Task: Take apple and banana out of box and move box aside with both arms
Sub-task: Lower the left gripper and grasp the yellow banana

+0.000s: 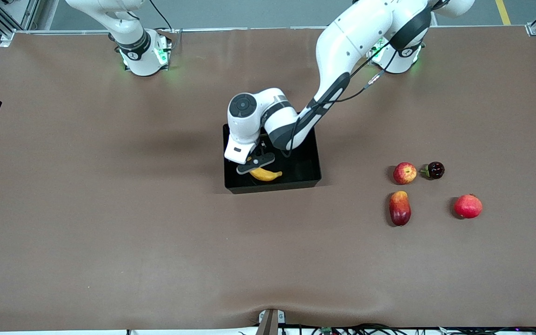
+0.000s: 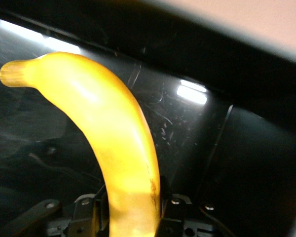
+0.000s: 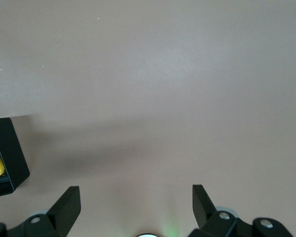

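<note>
Nearest the front camera, on the brown bench (image 1: 156,242) toward the left arm's end, lie the mango (image 1: 399,208) and the pomegranate (image 1: 468,206). Just farther from the camera sit the apple (image 1: 405,173) and a small dark glossy fruit (image 1: 435,170).

At mid-bench stands the black box (image 1: 305,179), and the left pincer (image 1: 257,165) reaches down into it. The front view shows only part of the banana (image 1: 266,175) under that pincer. The left wrist view fills in the grip: fingers (image 2: 84,215) clamped on one end of the banana (image 2: 113,143), black tray floor beneath.

The right pincer (image 3: 135,205) is out of the front view; its own wrist view shows it spread wide, holding nothing, waiting over bare bench, a corner of the box (image 3: 10,158) at the edge.
</note>
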`<state>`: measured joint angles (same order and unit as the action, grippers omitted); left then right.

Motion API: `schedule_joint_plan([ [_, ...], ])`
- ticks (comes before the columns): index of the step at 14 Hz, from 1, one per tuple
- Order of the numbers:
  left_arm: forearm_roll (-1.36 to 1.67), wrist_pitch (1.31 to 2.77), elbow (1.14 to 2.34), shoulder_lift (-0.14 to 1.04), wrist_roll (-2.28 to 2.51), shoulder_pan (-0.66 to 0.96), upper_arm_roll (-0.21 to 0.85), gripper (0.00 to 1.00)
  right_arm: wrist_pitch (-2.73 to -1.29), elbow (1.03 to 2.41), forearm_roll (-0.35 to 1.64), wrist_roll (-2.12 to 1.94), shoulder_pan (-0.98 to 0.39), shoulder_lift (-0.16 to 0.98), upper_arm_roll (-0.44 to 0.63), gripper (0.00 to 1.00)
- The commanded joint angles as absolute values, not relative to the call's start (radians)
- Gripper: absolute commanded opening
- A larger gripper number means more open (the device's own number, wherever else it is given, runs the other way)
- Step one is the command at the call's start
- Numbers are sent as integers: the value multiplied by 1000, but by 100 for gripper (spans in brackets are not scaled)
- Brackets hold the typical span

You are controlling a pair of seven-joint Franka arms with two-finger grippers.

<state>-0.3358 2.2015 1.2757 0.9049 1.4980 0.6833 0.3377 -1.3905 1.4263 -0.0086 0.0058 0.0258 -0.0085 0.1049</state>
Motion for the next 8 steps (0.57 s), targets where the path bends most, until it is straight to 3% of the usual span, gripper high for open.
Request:
schedule_joint_plan([
  [1,-357,2071,1281,795,1516,680,344,0,-1390,1427,-8,9,38,-8,98,100],
  [8,-279,1942,1284,591,1506,510,344,0,-1397,1427,-23,0,28,49,97,100],
])
